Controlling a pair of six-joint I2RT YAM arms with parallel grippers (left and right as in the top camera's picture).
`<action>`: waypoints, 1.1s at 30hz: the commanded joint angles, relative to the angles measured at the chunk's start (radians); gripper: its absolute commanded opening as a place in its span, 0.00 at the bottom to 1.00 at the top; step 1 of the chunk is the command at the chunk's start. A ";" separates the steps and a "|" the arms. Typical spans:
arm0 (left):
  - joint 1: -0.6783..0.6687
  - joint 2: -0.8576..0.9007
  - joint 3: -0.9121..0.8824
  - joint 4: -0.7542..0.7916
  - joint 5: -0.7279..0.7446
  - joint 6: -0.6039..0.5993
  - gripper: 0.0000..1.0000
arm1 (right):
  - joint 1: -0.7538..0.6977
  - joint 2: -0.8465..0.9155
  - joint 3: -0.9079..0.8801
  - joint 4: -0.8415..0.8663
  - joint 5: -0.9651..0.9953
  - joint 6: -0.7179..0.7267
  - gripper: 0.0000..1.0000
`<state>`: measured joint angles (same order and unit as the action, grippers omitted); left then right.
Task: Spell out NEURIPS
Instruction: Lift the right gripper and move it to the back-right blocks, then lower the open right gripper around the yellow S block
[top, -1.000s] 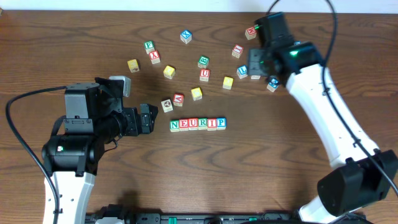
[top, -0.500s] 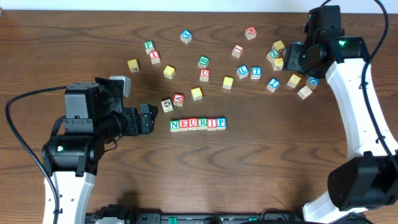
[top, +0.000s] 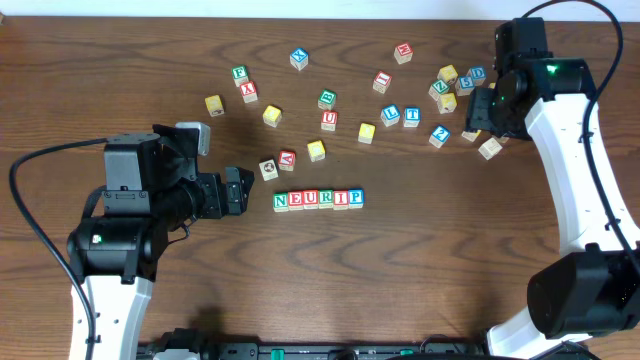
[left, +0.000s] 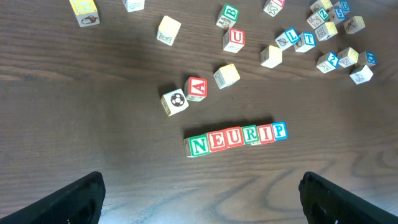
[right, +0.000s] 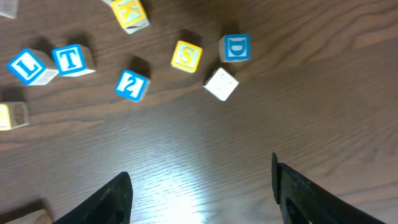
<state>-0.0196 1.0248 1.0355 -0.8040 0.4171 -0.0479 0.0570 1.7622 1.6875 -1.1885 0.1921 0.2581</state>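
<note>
Cubes lined up mid-frame in the overhead view: a row of six small wooden alphabet cubes (top: 318, 200) sits on the dark wooden table (top: 450, 270), each touching the next. It reads green N cube (top: 281, 201), red E cube (top: 296, 201), red U cube (top: 311, 200), green R cube (top: 326, 199), red I cube (top: 341, 199), blue P cube (top: 356, 198). The spot just right of the P is bare wood.

Over on the left of the frame, the left gripper (top: 237, 190) hangs level with the row's N end, near it but apart; its fingers are spread wide with nothing between them.

Upper right of the frame, the right gripper (right: 199, 174) is above the loose scatter, jaws parted and empty. In its wrist view the yellow-faced S cube (right: 186, 56) lies flat on the table in the upper middle, just beside a blue D cube (right: 235, 48), with a plain pale cube (right: 221, 84) below them and a blue 2 cube (right: 132, 85) to the left. That S is well apart from the row.

Above the row's left end, a red A cube (left: 196, 88) touches a football-picture cube (left: 175, 101).
</note>
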 joint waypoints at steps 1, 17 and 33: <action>0.006 -0.006 0.014 0.000 0.009 0.010 0.98 | -0.011 0.043 0.020 -0.002 0.036 0.016 0.65; 0.006 -0.006 0.014 0.000 0.009 0.010 0.98 | 0.002 0.253 0.020 0.136 0.050 0.365 0.63; 0.006 -0.006 0.014 0.000 0.009 0.010 0.98 | -0.002 0.272 0.018 0.258 0.140 0.460 0.64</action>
<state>-0.0196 1.0248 1.0355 -0.8040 0.4171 -0.0479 0.0547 2.0277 1.6901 -0.9451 0.2722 0.6865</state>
